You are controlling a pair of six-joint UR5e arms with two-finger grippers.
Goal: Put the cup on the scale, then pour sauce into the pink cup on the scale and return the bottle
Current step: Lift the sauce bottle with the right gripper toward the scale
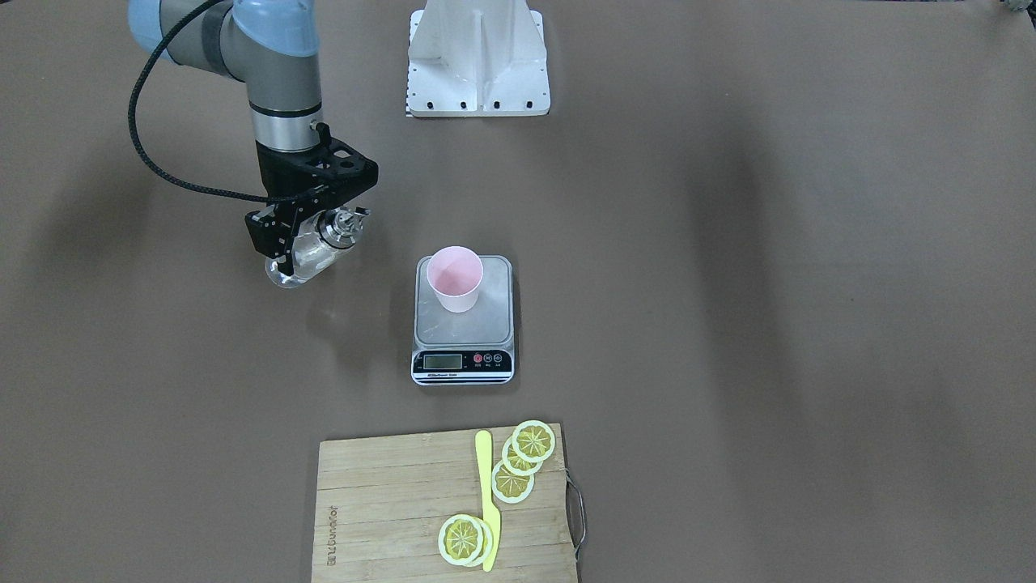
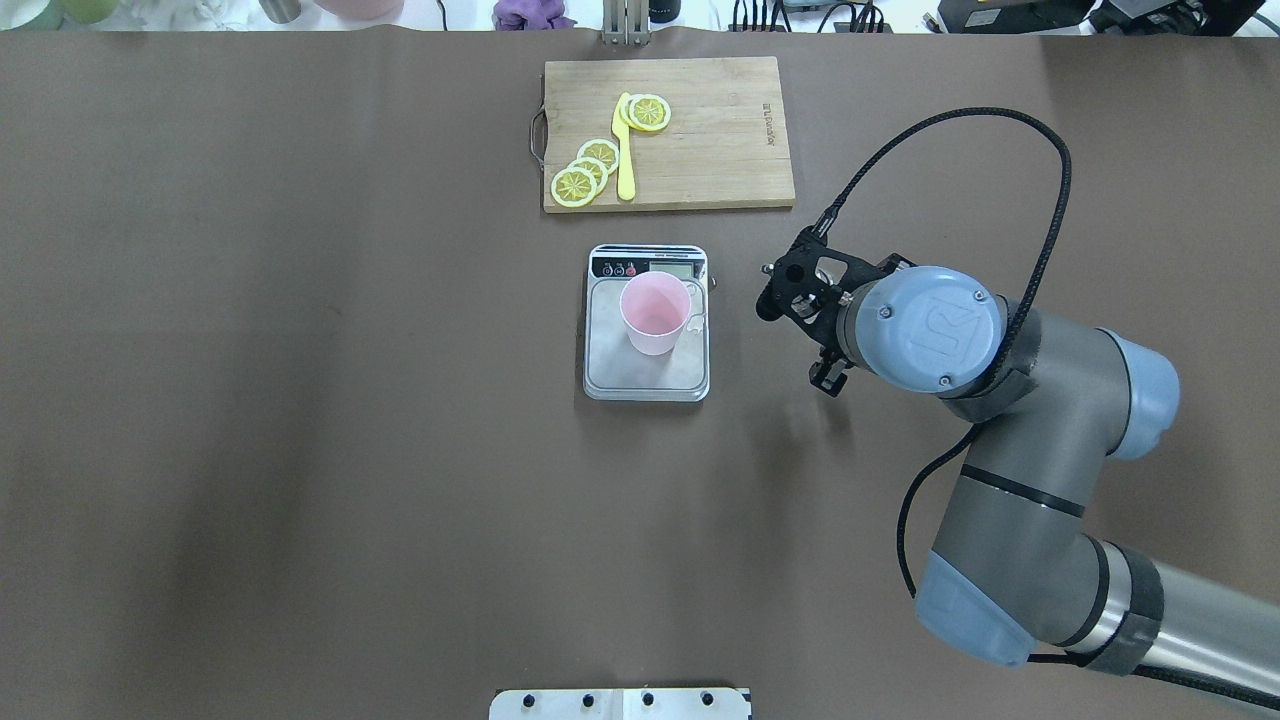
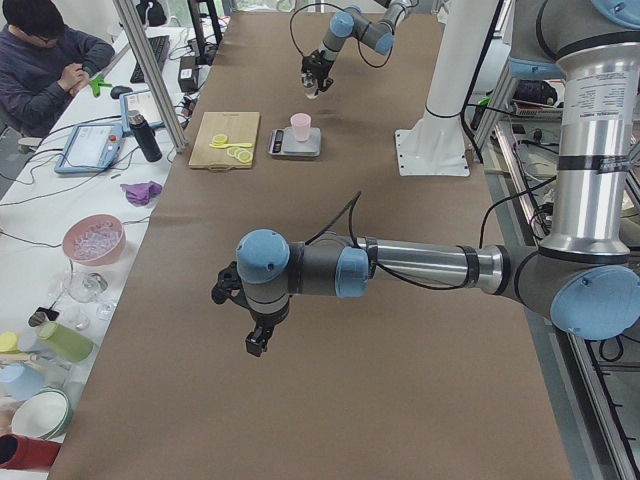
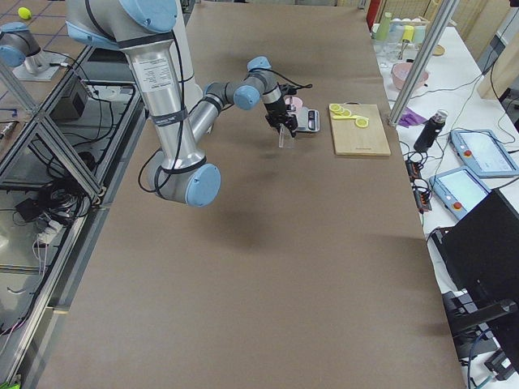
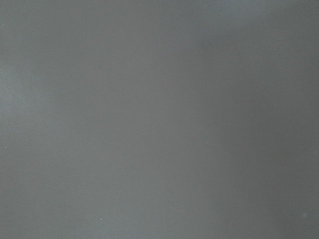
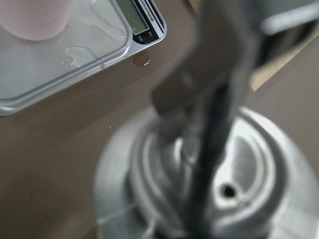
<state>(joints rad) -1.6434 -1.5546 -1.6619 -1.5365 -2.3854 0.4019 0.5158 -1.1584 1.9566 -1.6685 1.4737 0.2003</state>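
The pale pink cup (image 1: 455, 278) stands upright on the steel platform of the scale (image 1: 465, 330), toward the robot's side; both also show in the overhead view, cup (image 2: 655, 312) and scale (image 2: 645, 378). My right gripper (image 1: 303, 243) is shut on the clear glass bottle (image 1: 301, 261), which is tilted, its metal pourer cap (image 1: 344, 225) toward the scale. It hangs well apart from the scale, on my right. The right wrist view shows the cap (image 6: 234, 169) close up, blurred. My left gripper (image 3: 255, 340) shows only in the exterior left view, and I cannot tell whether it is open or shut.
A wooden cutting board (image 1: 388, 502) with lemon slices (image 1: 526, 453) and a yellow knife (image 1: 488, 502) lies beyond the scale. Drops of liquid lie on the platform (image 6: 75, 50) and on the table by its corner (image 6: 142, 60). The white arm mount (image 1: 477, 61) stands at the robot's side.
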